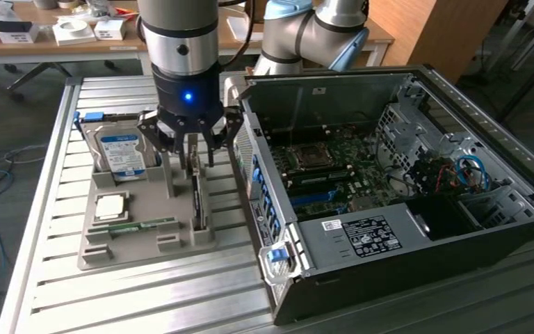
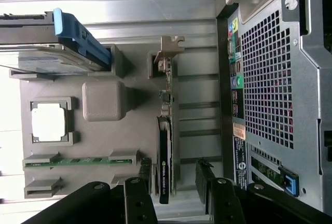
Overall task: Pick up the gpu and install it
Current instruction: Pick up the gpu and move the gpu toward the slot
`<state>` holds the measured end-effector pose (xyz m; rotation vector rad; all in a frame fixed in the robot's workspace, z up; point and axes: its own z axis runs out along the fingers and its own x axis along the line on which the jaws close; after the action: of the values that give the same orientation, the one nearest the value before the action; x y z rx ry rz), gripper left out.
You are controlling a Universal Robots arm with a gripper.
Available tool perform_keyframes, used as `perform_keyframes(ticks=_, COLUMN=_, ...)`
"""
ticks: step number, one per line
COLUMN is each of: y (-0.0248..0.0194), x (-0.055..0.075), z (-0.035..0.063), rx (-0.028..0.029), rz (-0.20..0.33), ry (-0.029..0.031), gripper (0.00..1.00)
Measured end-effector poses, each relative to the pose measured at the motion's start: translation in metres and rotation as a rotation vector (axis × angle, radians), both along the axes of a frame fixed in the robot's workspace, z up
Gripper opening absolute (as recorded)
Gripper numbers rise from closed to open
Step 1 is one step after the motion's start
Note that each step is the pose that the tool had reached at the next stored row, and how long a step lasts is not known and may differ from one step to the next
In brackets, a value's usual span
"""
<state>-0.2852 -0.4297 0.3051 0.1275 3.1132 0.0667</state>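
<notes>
You have the gripper [image 1: 191,145] low over the gpu [image 1: 197,198], fingers spread to either side of the card and not closed on it. The gpu stands on edge in its slot in the grey holder [image 1: 133,247], just beside the open computer case [image 1: 416,271].

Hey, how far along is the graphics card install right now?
Nothing looks done yet: the gpu stands on edge in its slot in the grey holder tray. In hand: the gripper hangs open right over the gpu, straddling it but not closed on it. Left: the grasp, the lift, and seating it in the open computer case beside the tray.
</notes>
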Motion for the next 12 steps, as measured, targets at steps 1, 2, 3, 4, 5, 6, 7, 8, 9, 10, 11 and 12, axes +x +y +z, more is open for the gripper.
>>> perform_keyframes(ticks=1, y=0.0, x=0.0, z=0.0, rx=0.0, rz=0.0, ry=0.0, gripper=0.47)
perform_keyframes(ticks=2, y=0.0, x=0.0, z=-0.0003, rx=0.0, rz=0.0, ry=-0.0001, gripper=0.47)
perform_keyframes(ticks=3, y=0.0, x=0.0, z=-0.0014, rx=0.0003, rz=0.0, ry=-0.0003, gripper=0.47)
perform_keyframes(ticks=4, y=0.0, x=0.0, z=-0.0028, rx=0.0002, rz=0.0, ry=-0.0002, gripper=0.47)
perform_keyframes(ticks=5, y=0.0, x=0.0, z=-0.0045, rx=0.0001, rz=0.0, ry=-0.0001, gripper=0.47)
perform_keyframes(ticks=6, y=0.0, x=0.0, z=-0.0063, rx=0.0001, rz=0.0, ry=0.0, gripper=0.47)
perform_keyframes(ticks=7, y=0.0, x=0.0, z=-0.008, rx=0.0, rz=0.0, ry=0.0, gripper=0.47)
perform_keyframes(ticks=8, y=0.0, x=0.0, z=-0.01, rx=0.0, rz=0.0, ry=0.0001, gripper=0.47)
perform_keyframes(ticks=9, y=0.0, x=0.0, z=-0.0118, rx=0.0001, rz=0.0, ry=0.0003, gripper=0.47)
perform_keyframes(ticks=10, y=0.0, x=0.0, z=-0.0136, rx=0.0, rz=0.0, ry=0.0003, gripper=0.47)
perform_keyframes(ticks=11, y=0.0, x=0.0, z=-0.0155, rx=0.0001, rz=0.0, ry=0.0003, gripper=0.47)
perform_keyframes(ticks=12, y=0.0, x=0.0, z=-0.0173, rx=0.0001, rz=0.0, ry=0.0004, gripper=0.47)
